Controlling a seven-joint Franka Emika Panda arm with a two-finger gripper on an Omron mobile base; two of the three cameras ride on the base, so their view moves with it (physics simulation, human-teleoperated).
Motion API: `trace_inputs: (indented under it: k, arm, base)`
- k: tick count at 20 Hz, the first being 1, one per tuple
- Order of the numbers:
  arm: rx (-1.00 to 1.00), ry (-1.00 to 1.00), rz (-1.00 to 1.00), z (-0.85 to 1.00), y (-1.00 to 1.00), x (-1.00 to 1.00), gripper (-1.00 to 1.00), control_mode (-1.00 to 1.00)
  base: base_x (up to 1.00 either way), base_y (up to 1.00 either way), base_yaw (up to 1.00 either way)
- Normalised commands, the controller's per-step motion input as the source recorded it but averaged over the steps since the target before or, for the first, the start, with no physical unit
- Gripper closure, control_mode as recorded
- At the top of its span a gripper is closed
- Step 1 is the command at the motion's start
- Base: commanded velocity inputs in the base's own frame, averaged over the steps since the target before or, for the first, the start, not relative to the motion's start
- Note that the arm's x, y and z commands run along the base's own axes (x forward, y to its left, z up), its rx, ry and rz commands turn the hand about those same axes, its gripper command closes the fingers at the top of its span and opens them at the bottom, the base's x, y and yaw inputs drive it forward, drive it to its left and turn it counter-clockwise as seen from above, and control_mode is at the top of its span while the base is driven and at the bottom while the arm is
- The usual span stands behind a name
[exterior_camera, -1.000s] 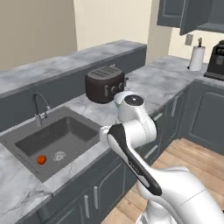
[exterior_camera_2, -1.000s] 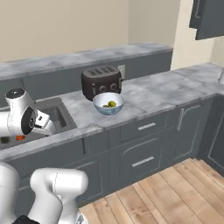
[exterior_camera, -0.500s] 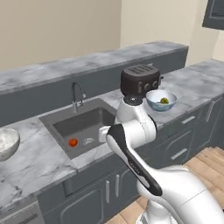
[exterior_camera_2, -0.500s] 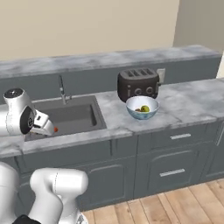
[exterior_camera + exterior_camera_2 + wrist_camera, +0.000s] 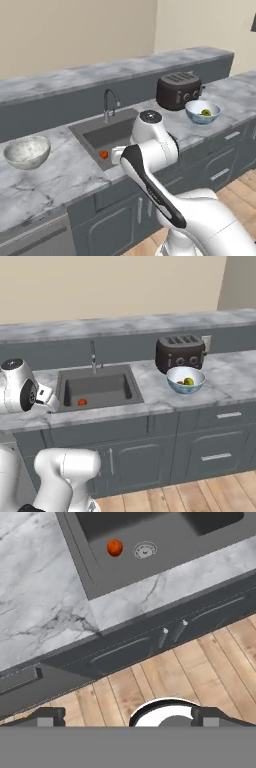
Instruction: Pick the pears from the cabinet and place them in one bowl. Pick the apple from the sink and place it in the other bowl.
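While in view: one apple [image 5: 115, 547], two bowls [image 5: 202, 111].

A: What is hidden at the dark grey rectangular sink basin [image 5: 107, 134]?
B: In the left base view the white arm covers its right half, and the small red-orange apple [image 5: 103, 155] shows just beside the arm's edge.
A: And the wide white and pale blue bowl [image 5: 185, 380]?
B: Its fruits are too small to tell apart; a yellow-green one [image 5: 188, 381] shows, the rest sits behind the rim.
A: The hand view?
B: Its top edge cuts off the basin
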Motion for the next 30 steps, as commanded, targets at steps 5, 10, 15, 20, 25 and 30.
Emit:
trace_inputs:
  k: [5,10,15,20,25,30]
  arm:
    - [0.0,0.0,0.0,0.0,0.0,0.0,-1.0,1.0]
    - [0.0,0.0,0.0,0.0,0.0,0.0,-1.0,1.0]
    - [0.0,0.0,0.0,0.0,0.0,0.0,-1.0,1.0]
    - [0.0,0.0,0.0,0.0,0.0,0.0,-1.0,1.0]
    - [0.0,0.0,0.0,0.0,0.0,0.0,-1.0,1.0]
    - [0.0,0.0,0.0,0.0,0.0,0.0,-1.0,1.0]
  base:
    - [-0.03,0.44,0.41]
    - [0.01,0.39,0.47]
    - [0.12,0.19,0.28]
    - [0.28,0.13,0.14]
    - [0.34,0.13,0.05]
    - [0.32,0.2,-0.01]
